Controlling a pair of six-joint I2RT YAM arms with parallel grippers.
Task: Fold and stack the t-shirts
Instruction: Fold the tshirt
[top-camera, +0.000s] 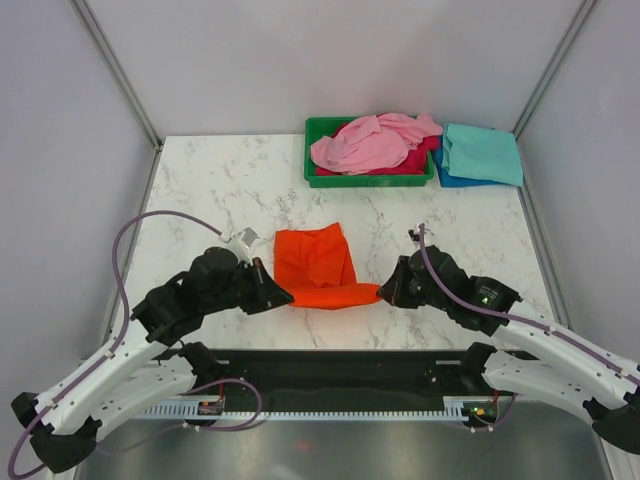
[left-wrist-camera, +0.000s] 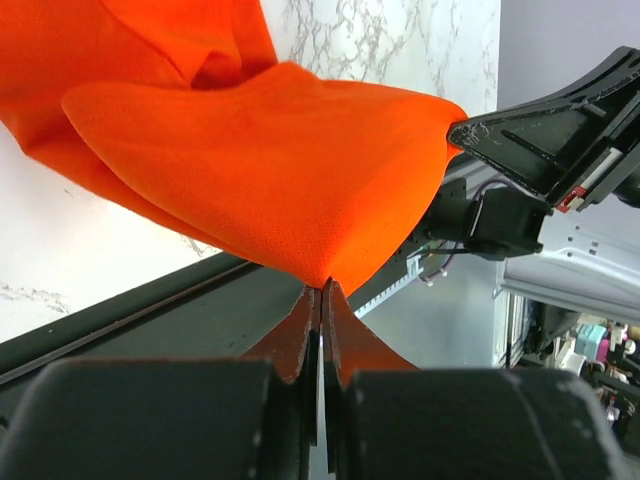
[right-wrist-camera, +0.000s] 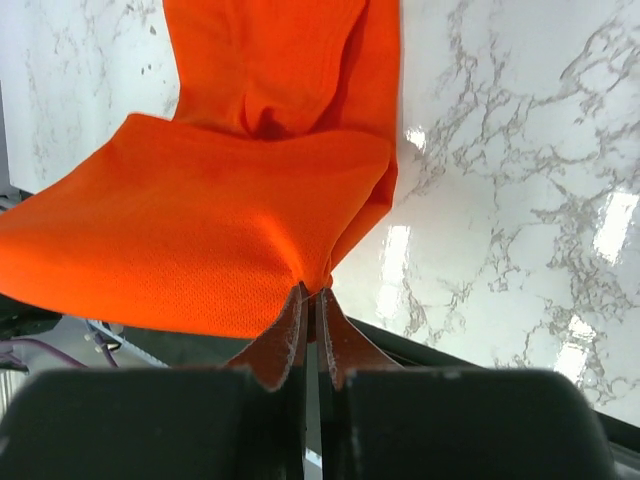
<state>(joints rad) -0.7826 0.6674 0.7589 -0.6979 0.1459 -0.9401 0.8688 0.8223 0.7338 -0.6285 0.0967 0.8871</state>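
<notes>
Because the bright orange soft cloth t-shirt (top-camera: 315, 262) lies on the white marble table (top-camera: 215, 190) with its long axis running away from the arms, the fold likely carries the near hem forward. The left gripper (top-camera: 283, 296) and right gripper (top-camera: 384, 293) each pinch one near corner, both equally close. Bare marble lies beyond, short of the green plastic tray (top-camera: 370, 181).

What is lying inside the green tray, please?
A crumpled light pink t-shirt lies on top in the green tray. Under it a magenta t-shirt shows at the edges. The tray's floor is covered, so anything deeper cannot be seen.
</notes>
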